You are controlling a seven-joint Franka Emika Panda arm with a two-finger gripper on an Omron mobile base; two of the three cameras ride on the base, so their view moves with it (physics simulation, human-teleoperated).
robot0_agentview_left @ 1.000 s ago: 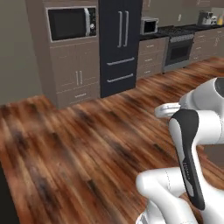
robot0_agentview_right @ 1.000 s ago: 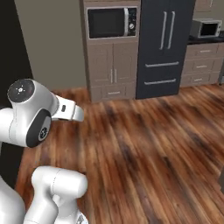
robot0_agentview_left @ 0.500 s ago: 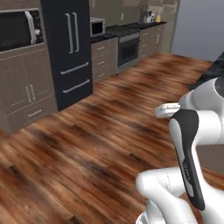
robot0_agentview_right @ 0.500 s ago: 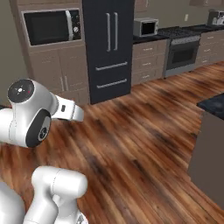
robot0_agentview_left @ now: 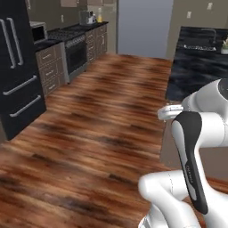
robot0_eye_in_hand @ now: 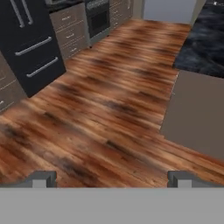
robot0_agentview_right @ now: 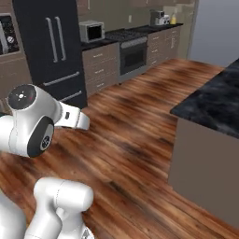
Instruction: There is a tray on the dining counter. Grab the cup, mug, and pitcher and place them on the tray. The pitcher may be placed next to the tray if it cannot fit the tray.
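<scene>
I had the wood floor (robot0_eye_in_hand: pixel 100 109) spread wide below me, the black fridge (robot0_agentview_left: pixel 18 75) off to the left and the dining counter (robot0_agentview_right: pixel 210 105) with its veined black top on the right, standing apart from the arm. The arm (robot0_agentview_left: pixel 196 147) sat folded up close over the base, elbow high, hand aimed down and forward at the planks. The gripper (robot0_eye_in_hand: pixel 109 179) showed its tips spread fully apart, nothing between them.
</scene>
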